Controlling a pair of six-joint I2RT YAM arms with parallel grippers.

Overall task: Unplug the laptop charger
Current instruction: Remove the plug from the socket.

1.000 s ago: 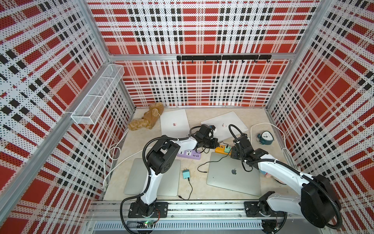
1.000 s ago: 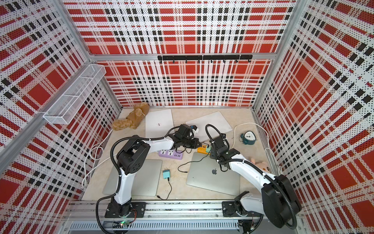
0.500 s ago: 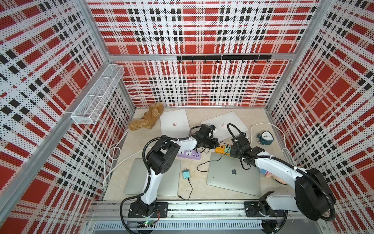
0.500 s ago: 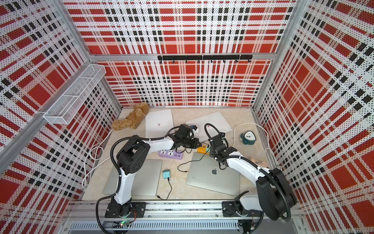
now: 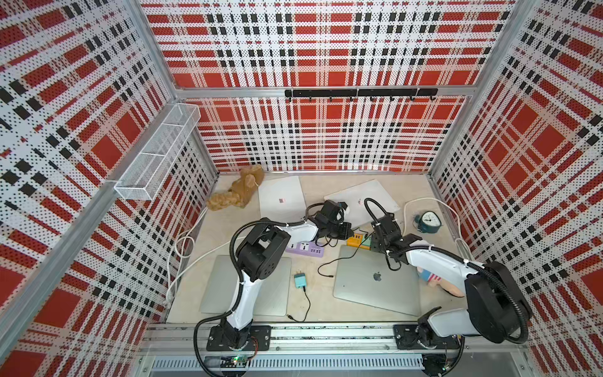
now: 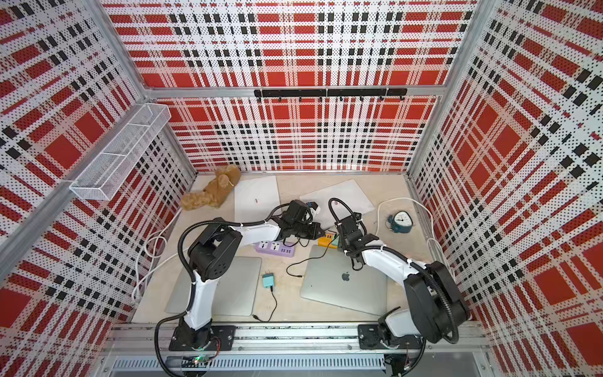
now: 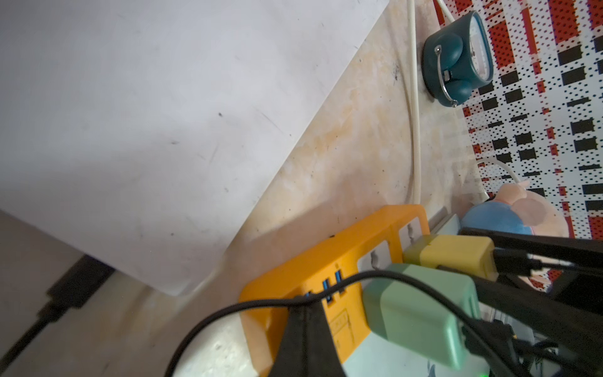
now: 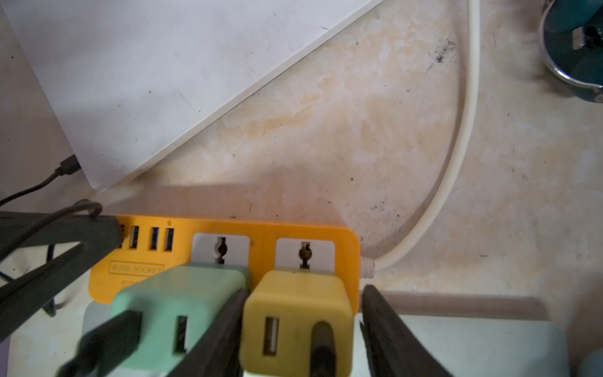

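An orange power strip [image 8: 228,228] [image 5: 354,241] lies mid-table in both top views, with a green charger [image 8: 176,303] and a yellow charger [image 8: 297,320] plugged in side by side. My right gripper [image 8: 305,292] is open and straddles the yellow charger. One finger sits between the two chargers, against the yellow one. The other finger stands a small gap off its outer side. A black cable leaves the yellow charger's face. My left gripper [image 7: 306,313] is shut, its tip on the strip's USB end. A black cable [image 7: 228,306] crosses that tip.
A white laptop [image 8: 163,65] lies just behind the strip, a black plug in its corner. A white cord [image 8: 456,163] curves off toward a teal clock [image 5: 430,222]. A silver laptop [image 5: 377,280], purple strip [image 5: 305,248], loose teal charger [image 5: 300,280] and a plush toy [image 5: 437,280] lie nearby.
My right arm has moved a little left and back onto the strip, and its jaws have narrowed slightly around the yellow charger. The left arm has stayed put.
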